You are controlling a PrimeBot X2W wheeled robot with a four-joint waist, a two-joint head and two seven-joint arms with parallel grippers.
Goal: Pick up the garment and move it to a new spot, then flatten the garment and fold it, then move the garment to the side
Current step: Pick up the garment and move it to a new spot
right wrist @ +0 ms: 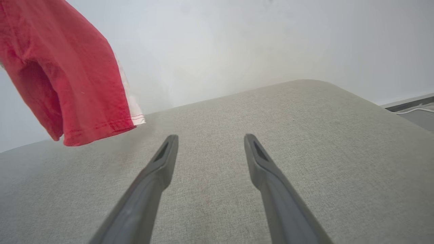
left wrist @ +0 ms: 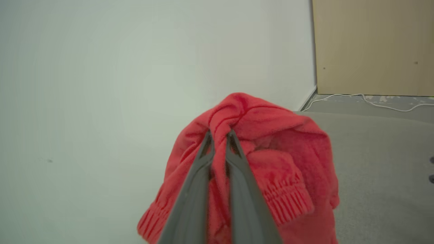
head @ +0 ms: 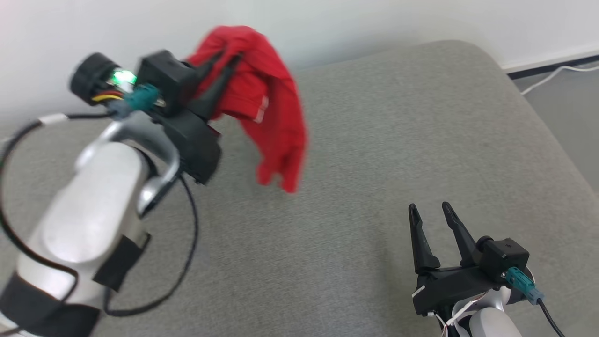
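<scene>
Two grippers over a wide grey cushion [head: 398, 140], which has a pale wall [head: 327, 18] behind it. The left gripper [head: 230, 56] is raised at the upper left of the head view, its jaws nearly together and pinched on a bunched fold of the red garment [head: 271, 107]. In the left wrist view the left gripper [left wrist: 219, 134] has cloth squeezed between its two fingers, and the garment [left wrist: 271, 135] drapes over and down both sides of them, with a ribbed cuff [left wrist: 288, 203] to the right. The garment hangs from that grip in a loose clump near the cushion's far left part, close to the wall. Its outline is blurred in the head view. In the right wrist view the garment [right wrist: 67, 74] shows at the upper left, hem lowest, and appears to hang clear of the cushion [right wrist: 305, 135]. The right gripper [head: 428, 207] is low at the near right, its jaws spread wide with nothing between them, well apart from the garment. In its own view the right gripper [right wrist: 211, 136] points across bare fabric. A white cable [left wrist: 373, 101] lies on the floor [left wrist: 390, 105] beyond the cushion's right end, before a tan panel [left wrist: 373, 47].
</scene>
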